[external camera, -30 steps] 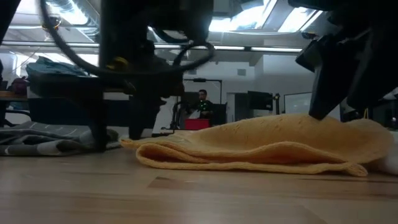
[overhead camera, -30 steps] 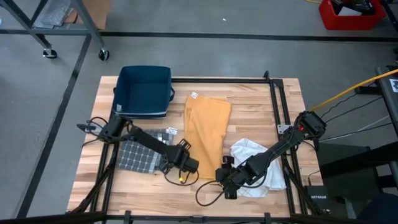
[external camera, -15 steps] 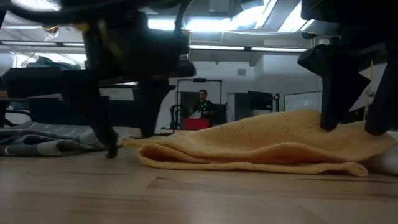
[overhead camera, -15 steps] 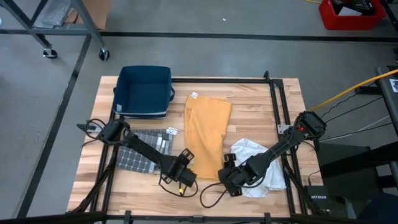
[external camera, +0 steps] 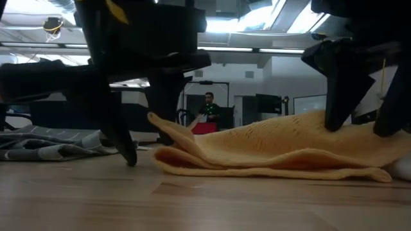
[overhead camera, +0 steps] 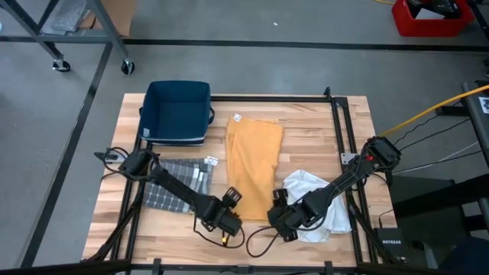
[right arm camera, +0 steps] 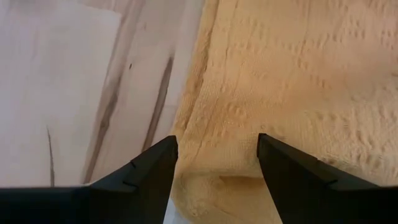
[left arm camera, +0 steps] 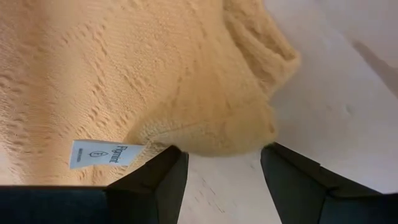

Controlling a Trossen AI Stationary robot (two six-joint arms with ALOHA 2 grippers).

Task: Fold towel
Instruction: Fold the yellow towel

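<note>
1. High view: the worktop (overhead camera: 306, 122) carries an orange towel (overhead camera: 252, 164) lying lengthwise at its middle, folded into a long strip; its near end now sits slightly narrower than a second ago.
2. The left arm has swung toward the near edge since a second ago, so the left pincer (overhead camera: 229, 212) now sits at the towel's near left corner; in the low view that corner (external camera: 168, 128) is lifted off the wood, where it lay flat before.
3. Left wrist view: the left pincer's fingers (left arm camera: 163, 176) stand wide, straddling the towel's rolled edge beside a white label (left arm camera: 102, 154).
4. The right pincer (overhead camera: 276, 208) has barely shifted, at the towel's near right corner, jaws wide over the fabric.
5. A dark blue bin (overhead camera: 177, 111) at the far left corner; contents cannot be told.
6. A grey checked cloth (overhead camera: 172, 191) and a white cloth (overhead camera: 317, 195) flank the towel.
</note>
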